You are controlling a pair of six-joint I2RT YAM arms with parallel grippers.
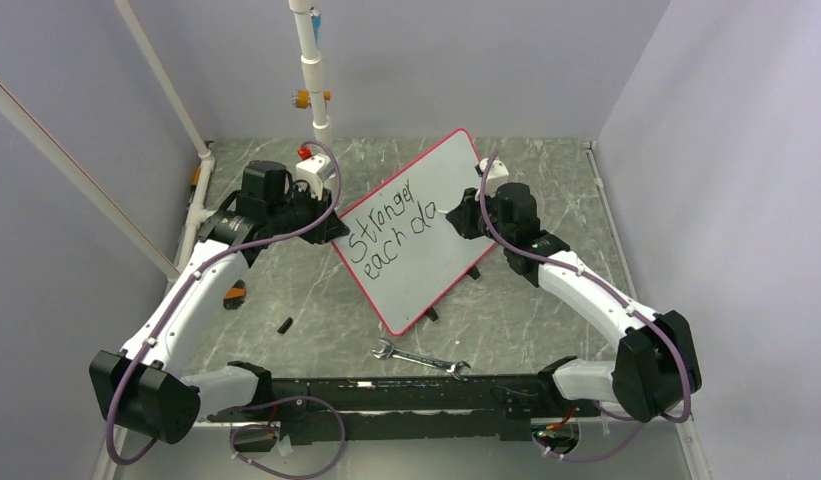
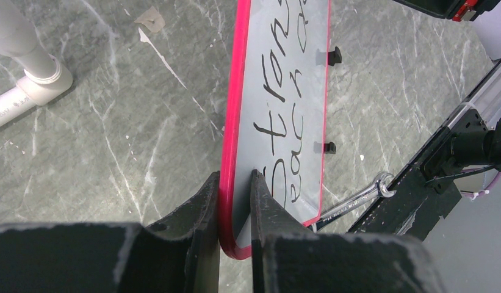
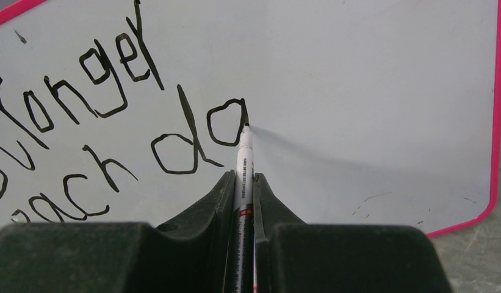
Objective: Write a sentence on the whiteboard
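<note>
Right wrist: right tool (image 3: 243,178) tight around marker (image 3: 245,146), tip against whiteboard (image 3: 370,91); left tool (image 2: 234,178) tight on its rim.

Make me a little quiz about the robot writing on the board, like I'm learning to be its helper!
1. True or false: the left gripper pinches the red rim of the whiteboard.
2. What does the right gripper hold? A) spoon B) marker C) eraser
3. Fill in: the sentence so far reads "Stronger each d_".
Key: 1 true; 2 B; 3 a.
</note>
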